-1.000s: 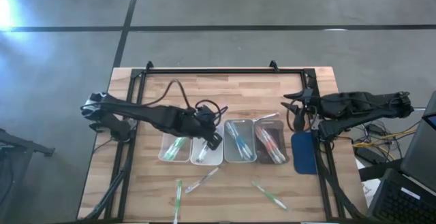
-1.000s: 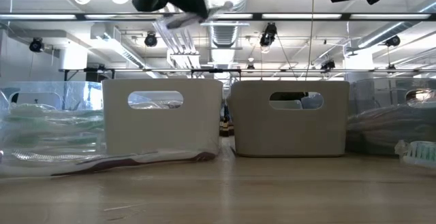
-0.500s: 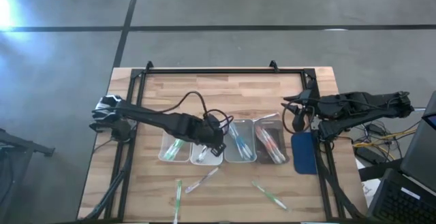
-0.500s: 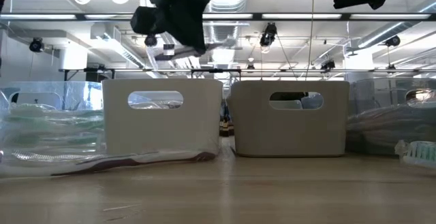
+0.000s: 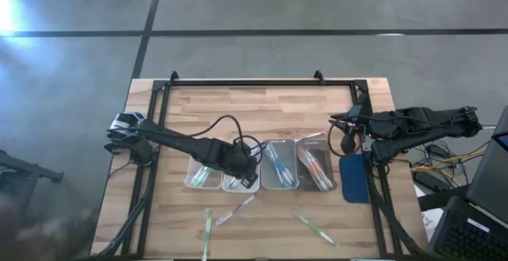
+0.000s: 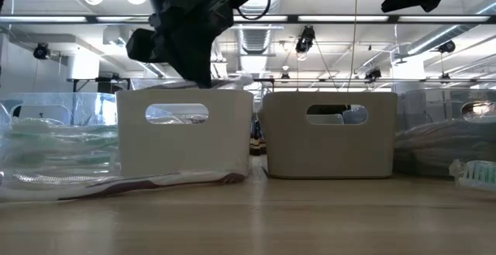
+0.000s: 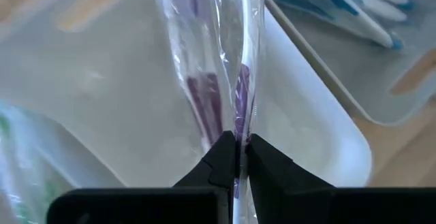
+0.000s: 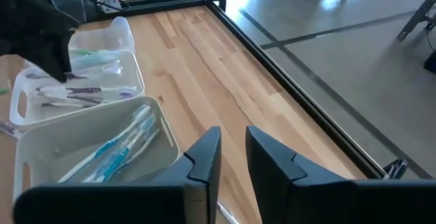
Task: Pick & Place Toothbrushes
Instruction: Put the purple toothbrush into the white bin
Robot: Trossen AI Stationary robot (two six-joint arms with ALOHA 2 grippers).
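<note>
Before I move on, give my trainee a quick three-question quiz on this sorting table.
1. True or false: the left tool is shut on a purple toothbrush in clear wrap.
2. Which colour of toothbrushes lies in the tray third from the left in the high view? A) blue B) green C) purple
3. How many toothbrushes lie loose on the table, outside the trays?

Key: 1 true, held over the second tray. 2 A, blue. 3 four: two green ones and two pale ones.
</note>
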